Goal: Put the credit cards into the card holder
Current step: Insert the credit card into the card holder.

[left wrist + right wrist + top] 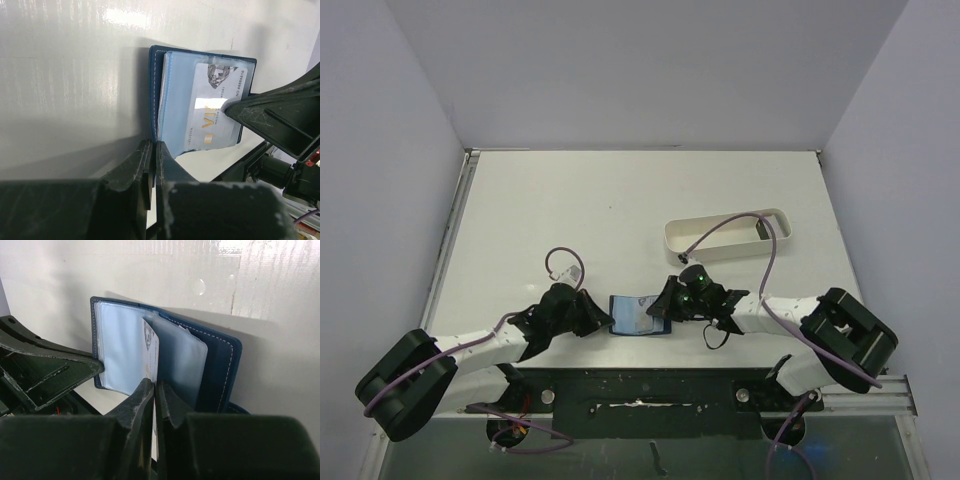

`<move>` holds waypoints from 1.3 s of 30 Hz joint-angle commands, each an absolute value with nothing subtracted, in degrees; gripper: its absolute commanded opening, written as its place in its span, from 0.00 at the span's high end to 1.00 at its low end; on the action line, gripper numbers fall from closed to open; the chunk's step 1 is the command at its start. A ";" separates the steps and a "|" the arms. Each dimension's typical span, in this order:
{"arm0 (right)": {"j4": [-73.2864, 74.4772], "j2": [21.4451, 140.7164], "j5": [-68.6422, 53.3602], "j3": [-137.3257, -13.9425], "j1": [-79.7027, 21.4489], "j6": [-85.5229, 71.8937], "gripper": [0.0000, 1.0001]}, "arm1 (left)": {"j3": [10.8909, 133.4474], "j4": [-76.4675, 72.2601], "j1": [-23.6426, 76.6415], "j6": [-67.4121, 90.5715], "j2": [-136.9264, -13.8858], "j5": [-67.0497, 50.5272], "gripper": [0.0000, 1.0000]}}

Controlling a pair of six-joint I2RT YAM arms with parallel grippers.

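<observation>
On the left, we see the left gripper (152, 156) clenched on the near edge of the small navy-blue folding card holder (177, 100), holding it open on the white table (620, 200) between the two arms. In the middle, a pale plastic credit card with gold lettering (212, 117) looks part-way into a clear sleeve, its long axis running from front to back. On the right, the right gripper (153, 390) is pinched on that card's outer edge, so we reckon the push goes leftwards.
</observation>
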State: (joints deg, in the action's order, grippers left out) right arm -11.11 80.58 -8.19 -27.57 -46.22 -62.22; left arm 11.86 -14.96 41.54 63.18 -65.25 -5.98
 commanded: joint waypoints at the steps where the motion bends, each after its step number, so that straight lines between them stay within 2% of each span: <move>1: -10.71 82.89 -6.75 -29.66 -47.02 -61.42 0.96 | 11.74 -16.15 41.75 62.87 -65.63 -5.17 1.00; 10: -7.11 81.50 -4.20 -29.98 -47.28 -59.44 0.94 | 11.54 -16.00 41.79 63.31 -65.54 -5.42 1.00; 13: -6.53 82.64 -4.30 -31.34 -48.06 -59.06 0.89 | 11.21 -16.45 41.75 63.66 -64.83 -5.77 1.00; 17: -5.69 84.26 -4.08 -33.29 -49.29 -59.32 0.75 | 10.95 -17.17 41.75 64.15 -63.96 -6.25 0.99; 23: -0.37 82.84 -0.65 -35.24 -50.14 -59.13 0.65 | 10.90 -17.03 41.80 64.25 -63.32 -6.43 0.97; 29: 2.73 82.44 0.66 -36.91 -50.81 -58.89 0.64 | 10.82 -17.98 41.75 64.45 -63.90 -7.06 0.97; 33: 3.32 83.40 0.94 -38.92 -52.28 -57.15 0.59 | 10.36 -18.81 41.76 64.69 -63.81 -7.31 0.96; 39: 2.39 86.54 -0.19 -41.64 -52.80 -56.40 0.60 | 10.46 -19.54 41.75 64.84 -63.97 -7.73 0.96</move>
